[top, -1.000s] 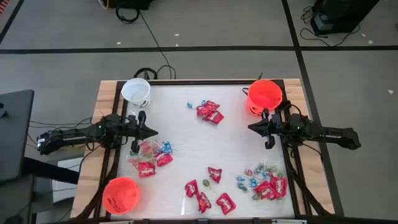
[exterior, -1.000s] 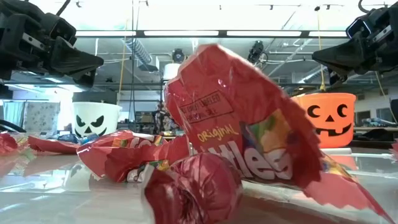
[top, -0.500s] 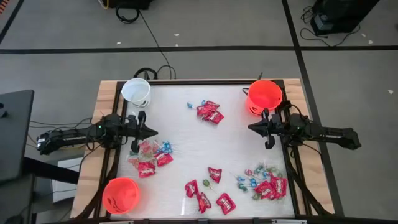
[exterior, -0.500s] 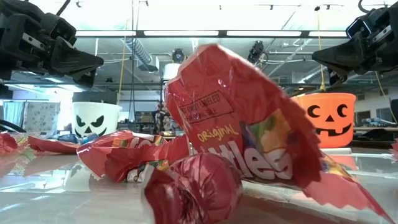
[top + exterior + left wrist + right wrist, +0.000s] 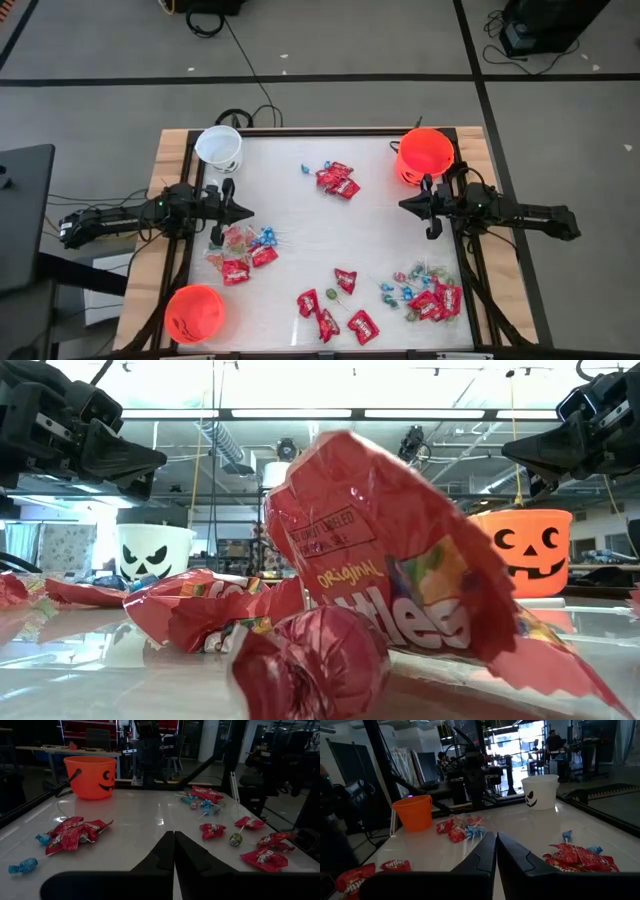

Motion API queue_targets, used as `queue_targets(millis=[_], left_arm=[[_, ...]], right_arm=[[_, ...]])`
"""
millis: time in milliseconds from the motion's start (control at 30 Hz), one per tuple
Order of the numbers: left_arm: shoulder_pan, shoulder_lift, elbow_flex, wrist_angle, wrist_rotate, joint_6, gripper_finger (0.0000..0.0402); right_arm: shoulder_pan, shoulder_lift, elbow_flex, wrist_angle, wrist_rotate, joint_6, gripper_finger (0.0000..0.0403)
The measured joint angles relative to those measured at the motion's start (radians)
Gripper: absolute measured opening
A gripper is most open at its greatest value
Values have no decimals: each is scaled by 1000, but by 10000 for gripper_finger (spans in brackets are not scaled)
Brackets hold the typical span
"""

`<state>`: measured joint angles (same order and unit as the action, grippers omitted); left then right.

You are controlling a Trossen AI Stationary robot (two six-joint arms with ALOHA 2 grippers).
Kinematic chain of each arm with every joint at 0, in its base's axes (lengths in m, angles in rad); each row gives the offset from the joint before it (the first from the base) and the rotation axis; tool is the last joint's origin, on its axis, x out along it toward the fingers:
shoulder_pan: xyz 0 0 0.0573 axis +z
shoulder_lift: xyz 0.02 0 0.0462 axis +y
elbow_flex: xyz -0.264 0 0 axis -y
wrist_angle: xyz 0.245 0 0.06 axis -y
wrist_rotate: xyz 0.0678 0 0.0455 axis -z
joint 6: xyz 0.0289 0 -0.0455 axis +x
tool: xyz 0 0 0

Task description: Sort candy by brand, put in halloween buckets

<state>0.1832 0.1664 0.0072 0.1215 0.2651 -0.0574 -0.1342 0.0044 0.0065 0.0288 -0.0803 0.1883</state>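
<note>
Nothing looks sorted yet: the candy [image 5: 333,180] lies scattered over the table [image 5: 300,235], outside the halloween buckets [image 5: 425,153]. My left gripper [image 5: 240,212] and right gripper [image 5: 406,206] hover empty, fingers pressed together.

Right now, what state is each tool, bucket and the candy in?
Left tool: shut, empty, above the table's left side.
Right tool: shut, empty, beside the far orange bucket.
White bucket: upright, far left corner.
Far orange bucket: upright, far right corner.
Near orange bucket: upright, near left corner.
Candy: unsorted, scattered in clusters on the table.
</note>
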Motion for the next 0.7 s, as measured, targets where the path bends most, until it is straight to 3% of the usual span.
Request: queue_targets(millis=[500, 700], left_arm=[[0, 0, 0, 34, -8, -3, 17], [0, 0, 0, 179, -9, -149, 17]], right_arm=[[0, 0, 0, 0, 0, 0, 28], [0, 0, 0, 0, 0, 0, 29]])
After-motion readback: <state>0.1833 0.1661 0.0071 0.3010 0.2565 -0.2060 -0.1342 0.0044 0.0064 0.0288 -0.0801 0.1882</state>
